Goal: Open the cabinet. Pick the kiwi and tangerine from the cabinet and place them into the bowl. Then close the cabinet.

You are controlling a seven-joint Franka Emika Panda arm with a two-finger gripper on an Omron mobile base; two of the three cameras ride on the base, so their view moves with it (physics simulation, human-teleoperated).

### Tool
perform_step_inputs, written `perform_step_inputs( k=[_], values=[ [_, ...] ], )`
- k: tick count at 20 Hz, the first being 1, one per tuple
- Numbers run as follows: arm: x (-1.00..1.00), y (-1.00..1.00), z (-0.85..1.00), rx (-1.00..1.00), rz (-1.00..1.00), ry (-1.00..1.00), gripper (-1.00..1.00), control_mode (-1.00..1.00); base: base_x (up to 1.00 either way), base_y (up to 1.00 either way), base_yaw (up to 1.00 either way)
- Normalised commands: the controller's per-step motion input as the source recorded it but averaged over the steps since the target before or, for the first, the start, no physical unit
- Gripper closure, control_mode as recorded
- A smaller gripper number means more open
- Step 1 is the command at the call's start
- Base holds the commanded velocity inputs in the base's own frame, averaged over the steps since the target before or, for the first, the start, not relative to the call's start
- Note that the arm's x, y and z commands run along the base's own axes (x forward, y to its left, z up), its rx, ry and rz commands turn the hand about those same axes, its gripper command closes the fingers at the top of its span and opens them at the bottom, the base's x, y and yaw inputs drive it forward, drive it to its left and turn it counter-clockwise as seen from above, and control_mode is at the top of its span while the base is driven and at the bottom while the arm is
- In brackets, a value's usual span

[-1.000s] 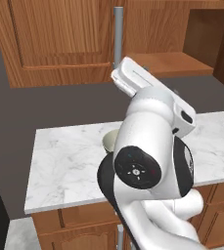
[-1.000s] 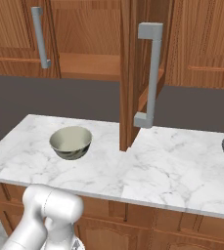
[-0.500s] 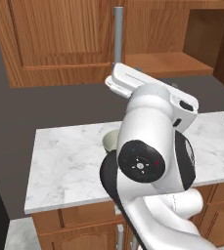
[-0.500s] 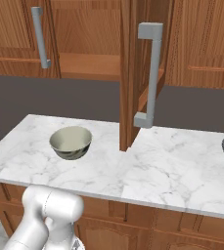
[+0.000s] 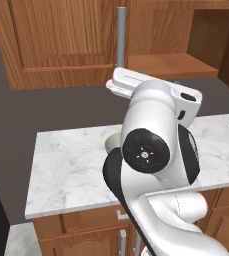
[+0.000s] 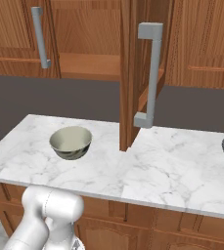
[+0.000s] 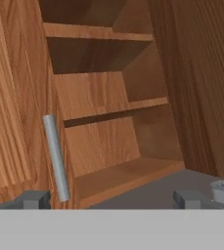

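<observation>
While I look over the arm from the base, the cabinet (image 6: 133, 73) stands with one door swung out toward me, edge-on above the counter (image 6: 172, 166), its long grey bar handle (image 6: 150, 75) facing right; the other door (image 5: 61, 45) is shut. Along the hand, I see the bare wooden floor of the cabinet and its shelf (image 7: 108, 110), and I cannot make out the kiwi or the tangerine on either. On the marble sits the bowl (image 6: 71, 142), left of the open door and well apart from it, nothing inside. My gripper (image 7: 111, 199) is raised at the cabinet's opening, jaws spread wide with nothing between them.
</observation>
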Motion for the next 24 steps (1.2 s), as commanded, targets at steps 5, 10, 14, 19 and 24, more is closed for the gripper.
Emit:
perform_step_inputs(
  k=[5, 10, 14, 19, 24],
  values=[
    [0.01, 0.00, -0.02, 0.00, 0.01, 0.02, -1.00, -1.00, 0.00, 0.00, 0.00],
    [0.06, -0.10, 0.00, 0.00, 0.12, 0.00, -1.00, -1.00, 0.00, 0.00, 0.00],
    [0.23, -0.04, 0.00, -0.06, 0.16, 0.04, -1.00, -1.00, 0.00, 0.00, 0.00],
    [0.24, -0.01, 0.00, -0.02, 0.16, 0.10, -1.00, -1.00, 0.00, 0.00, 0.00],
    [0.24, 0.00, -0.01, 0.00, 0.17, 0.11, -1.00, -1.00, 0.00, 0.00, 0.00]
  ],
)
